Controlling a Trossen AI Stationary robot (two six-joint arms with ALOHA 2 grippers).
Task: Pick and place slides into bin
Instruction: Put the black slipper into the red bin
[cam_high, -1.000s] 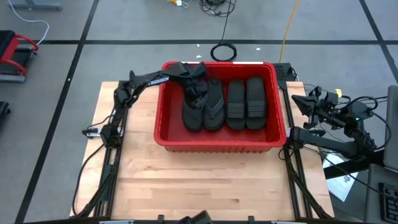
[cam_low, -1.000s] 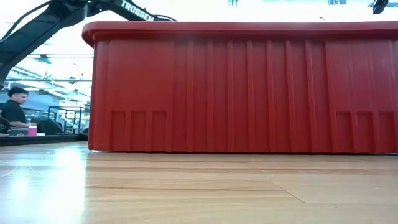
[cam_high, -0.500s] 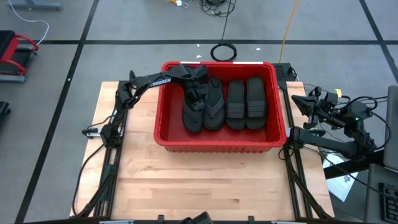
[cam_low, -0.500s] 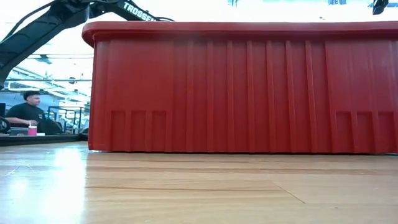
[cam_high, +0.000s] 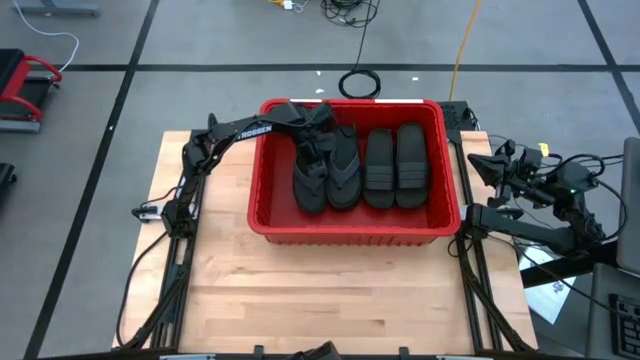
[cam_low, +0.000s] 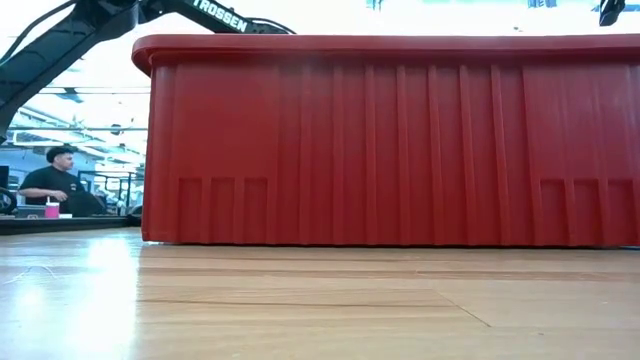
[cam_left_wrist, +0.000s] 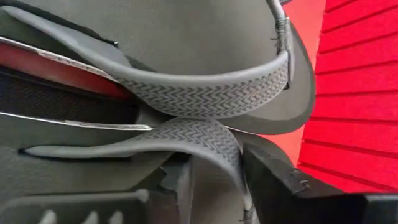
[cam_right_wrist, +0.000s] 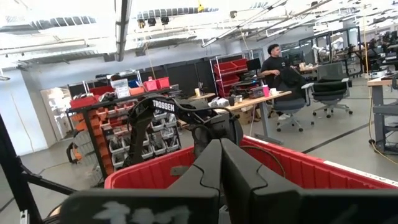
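The red bin stands on the far half of the wooden table and fills the low view. In it lie two thong slides and two wide-strap slides, side by side, soles down. My left gripper reaches over the bin's far left corner, slanting down onto the thong slides. It is open, with a ribbed thong strap between its fingers. My right gripper waits shut off the table's right edge. My left gripper has the nearer slide's thong strap running between its two parted fingers, which slant down from the far left. I cannot tell whether either finger still touches the strap. The slide lies in the bin.
Bare wooden table lies in front of the bin. A coiled cable sits on the floor behind it. A person sits at a desk far off, and also shows in the right wrist view.
My left gripper has rolled slightly about its own line over the thong slides, staying at the bin's far left corner. The slides lie where they were.
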